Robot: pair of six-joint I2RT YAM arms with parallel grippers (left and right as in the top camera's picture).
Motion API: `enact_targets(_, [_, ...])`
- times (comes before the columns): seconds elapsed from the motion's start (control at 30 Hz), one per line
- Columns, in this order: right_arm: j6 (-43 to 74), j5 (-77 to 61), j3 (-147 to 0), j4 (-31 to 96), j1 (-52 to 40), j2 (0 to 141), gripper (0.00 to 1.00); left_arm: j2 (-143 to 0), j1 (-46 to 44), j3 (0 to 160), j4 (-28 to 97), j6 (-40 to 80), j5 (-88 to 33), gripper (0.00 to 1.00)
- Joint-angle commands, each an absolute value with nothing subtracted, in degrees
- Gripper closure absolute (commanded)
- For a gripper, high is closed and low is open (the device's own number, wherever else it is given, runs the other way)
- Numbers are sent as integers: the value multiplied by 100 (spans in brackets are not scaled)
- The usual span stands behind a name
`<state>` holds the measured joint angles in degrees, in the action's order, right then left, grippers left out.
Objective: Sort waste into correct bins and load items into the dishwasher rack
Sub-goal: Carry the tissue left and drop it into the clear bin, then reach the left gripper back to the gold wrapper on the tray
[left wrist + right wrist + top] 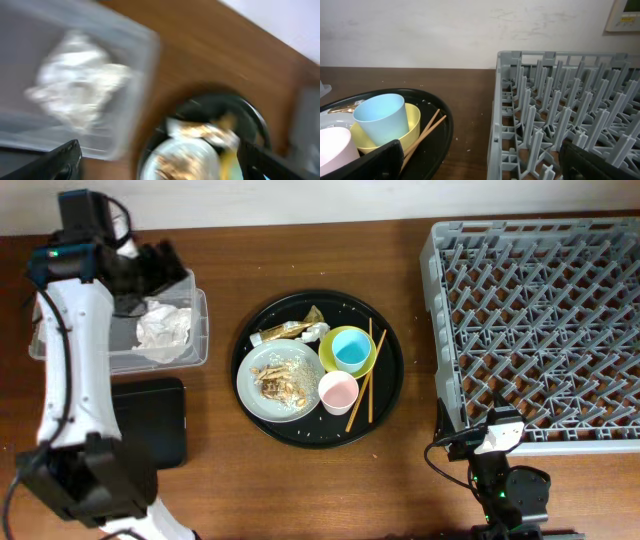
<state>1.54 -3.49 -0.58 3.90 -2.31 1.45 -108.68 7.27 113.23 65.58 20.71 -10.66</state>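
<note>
Crumpled white tissue [163, 328] [80, 92] lies in the clear tub [198, 330] [142, 60]. My left gripper [152, 275] [165, 167] hovers over the tub's back edge, open and empty; its view is blurred. On the round black tray [385, 395] sit the grey plate [255, 385] [185, 160] with food scraps [280, 380], the gold wrapper [292, 331] [200, 131], the yellow-green bowl [366, 360] [412, 122] holding the blue cup [350, 350] [380, 120], the pink cup [337, 391] [335, 145] and the chopsticks [365, 385] [427, 130]. My right gripper [495, 435] [480, 167] is open at the dishwasher rack's [540, 320] [560, 100] front left corner.
The shallow black rectangular tray [150, 420] lies in front of the clear tub, beside the left arm's white links [70, 360]. Bare wooden table [410, 470] runs between the round tray and the rack. A pale wall [445, 30] stands behind the table.
</note>
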Motion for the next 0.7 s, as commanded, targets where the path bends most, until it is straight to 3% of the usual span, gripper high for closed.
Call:
enact_targets(0.0, [220,-403,-32,419,-261,117,2,-10344,-548,11332,6632,967,-2045,1])
enact_targets(0.13, [220,-403,-32,419,-261,117,2,-10989,-1955,11330,6532,1079,-458,1])
enact_targets(0.33, [220,-403,-32,419,-261,117,2,-12239,-2008,11330,5419,1363,-460,1])
enact_targets(0.47, [220,-403,-32,419,-261,117,2,-12774,-2012,11330,5417,1361,-113,1])
enact_targets(0.53, [220,-403,-32,419,-261,117,2,-12890,-2010,11330,5583,956,893,16])
enact_targets(0.67, [220,-403,-32,419,-261,117,2,-13131,-2014,11330,6123,69,862,16])
